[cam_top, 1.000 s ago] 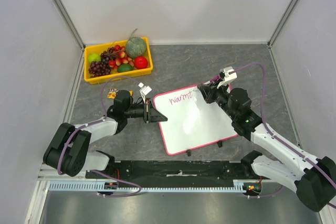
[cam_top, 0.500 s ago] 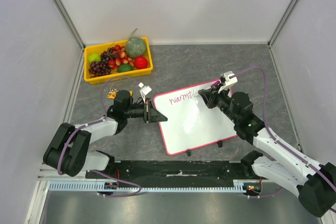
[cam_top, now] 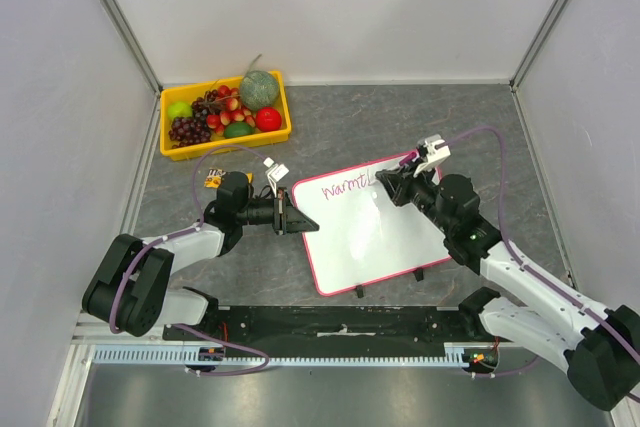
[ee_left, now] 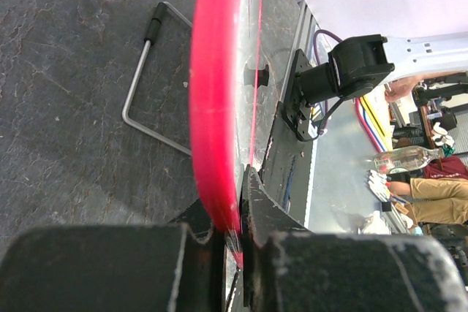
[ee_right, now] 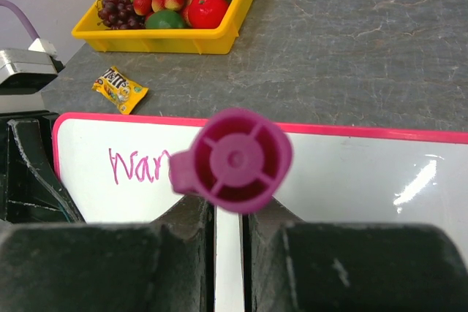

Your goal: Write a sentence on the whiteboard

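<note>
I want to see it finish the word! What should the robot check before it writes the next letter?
1. Left gripper shut on the edge of the glossy white whiteboard with a pink-red rim: ok.
2. Right gripper shut on the round magenta plastic marker: ok.
3. Marker tip touching the board: cannot tell, the marker's own end hides it.
4. Thin magenta handwritten letters readable: ok, but only part of the first word is written.
5. Bare board to the right of the letters: ok.
6. Yellow plastic fruit tray and small yellow candy packet apart from the board: ok.
</note>
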You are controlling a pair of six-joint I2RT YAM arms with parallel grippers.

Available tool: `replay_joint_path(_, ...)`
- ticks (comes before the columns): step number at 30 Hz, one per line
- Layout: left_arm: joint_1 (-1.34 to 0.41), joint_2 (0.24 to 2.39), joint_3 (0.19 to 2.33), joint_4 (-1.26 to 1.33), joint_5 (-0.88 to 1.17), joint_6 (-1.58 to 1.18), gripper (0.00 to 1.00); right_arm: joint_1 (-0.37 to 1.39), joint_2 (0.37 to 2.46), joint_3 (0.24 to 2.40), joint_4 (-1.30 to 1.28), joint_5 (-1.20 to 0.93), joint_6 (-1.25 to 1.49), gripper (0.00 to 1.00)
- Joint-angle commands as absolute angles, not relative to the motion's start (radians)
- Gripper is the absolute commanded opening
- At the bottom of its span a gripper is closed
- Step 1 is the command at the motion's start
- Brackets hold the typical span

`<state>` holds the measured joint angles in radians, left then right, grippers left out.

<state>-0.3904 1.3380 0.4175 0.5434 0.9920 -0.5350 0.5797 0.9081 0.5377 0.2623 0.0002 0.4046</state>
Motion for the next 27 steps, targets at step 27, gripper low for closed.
replay_joint_path(27,-0.407,1.342,0.39,0.509,0.934,-0.325,0.02,0.578,0.925,0.578,0.209,0.107,0.379,0.0)
